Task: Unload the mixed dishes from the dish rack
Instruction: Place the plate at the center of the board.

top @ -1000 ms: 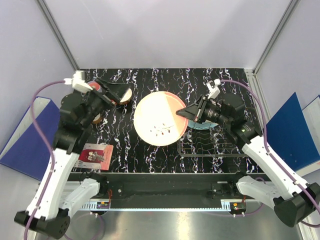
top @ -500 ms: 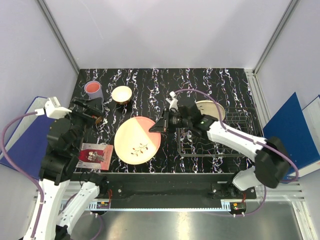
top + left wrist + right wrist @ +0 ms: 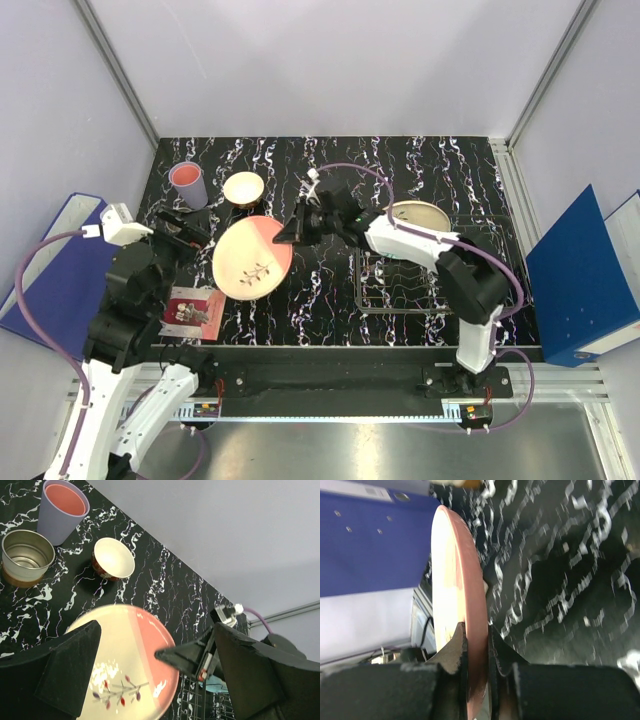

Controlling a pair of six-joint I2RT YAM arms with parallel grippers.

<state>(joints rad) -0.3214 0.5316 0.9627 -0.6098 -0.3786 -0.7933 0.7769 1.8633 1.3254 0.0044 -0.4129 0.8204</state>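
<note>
The right gripper (image 3: 284, 236) is closed on the rim of the pink-and-cream plate (image 3: 252, 258). In the right wrist view its two fingers (image 3: 453, 649) press the pink edge of the plate (image 3: 454, 575) from both sides. The plate hangs tilted in front of this gripper, over the black marbled table (image 3: 330, 300), and its sprig marks face up. I cannot tell if its lower edge touches the table.

The left gripper (image 3: 186, 228) is opened wide and holds nothing. In its own camera the plate (image 3: 125, 670) lies just under and between its fingers (image 3: 70, 670), and the right gripper (image 3: 182, 657) is on the plate's far side.

Beyond the left gripper stand a lilac tumbler (image 3: 62, 507), pink inside, a metal cup (image 3: 25, 557) and the small brown-cream cup (image 3: 114, 559), all upright and apart from each other.

The dish rack (image 3: 410, 285) is behind the right gripper, under its arm, well apart from the held plate. A second plate (image 3: 418, 215) leans in the rack's far end. A red card (image 3: 193, 307) lies near the left gripper, on its base side.
</note>
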